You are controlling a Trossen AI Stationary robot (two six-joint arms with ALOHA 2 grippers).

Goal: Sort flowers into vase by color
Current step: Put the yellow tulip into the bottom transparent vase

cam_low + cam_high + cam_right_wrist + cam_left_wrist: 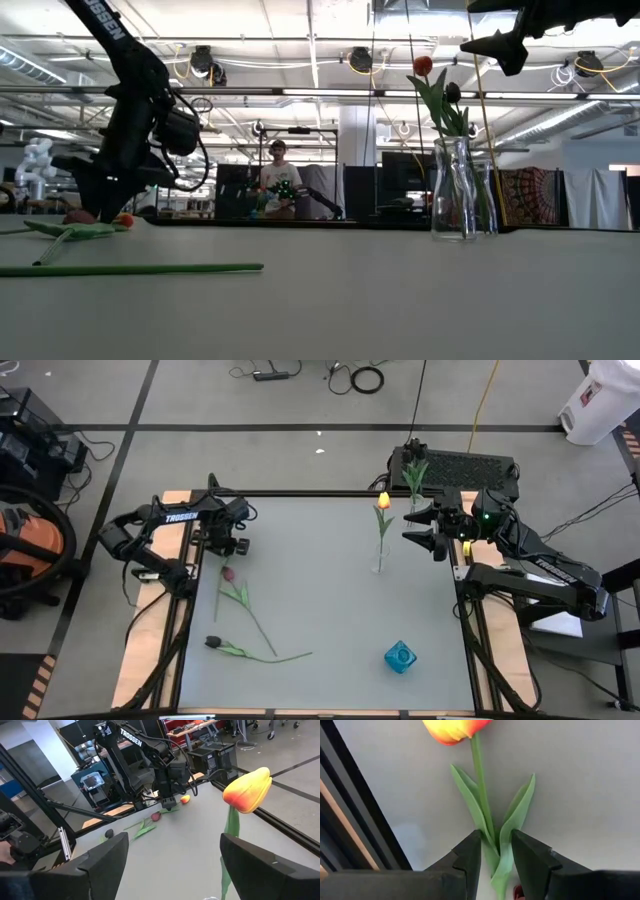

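About to grip: we have the left end effector [495, 865] low over the tabletop [330, 610], its fingers part open around the stem of a yellow-orange tulip [454, 729] at the leaves.
Tulip position: the bud lies on the tabletop straight ahead of the left end effector, the stem running back between its fingers.
Right end effector [428, 528]: fingers spread wide and empty, raised beside the glass vase [379, 560], which holds one yellow tulip [383, 501] just in front of it.
Other flowers: a pinkish-red tulip [228, 573] lies right beside the left end effector; a dark tulip [213, 642] lies farther off, toward the near edge.
Doing it well: we judge the grip will sit on the upper stem, so we should lift slowly, let the bud swing upright, and feed the stem end into the vase with the matching colour.
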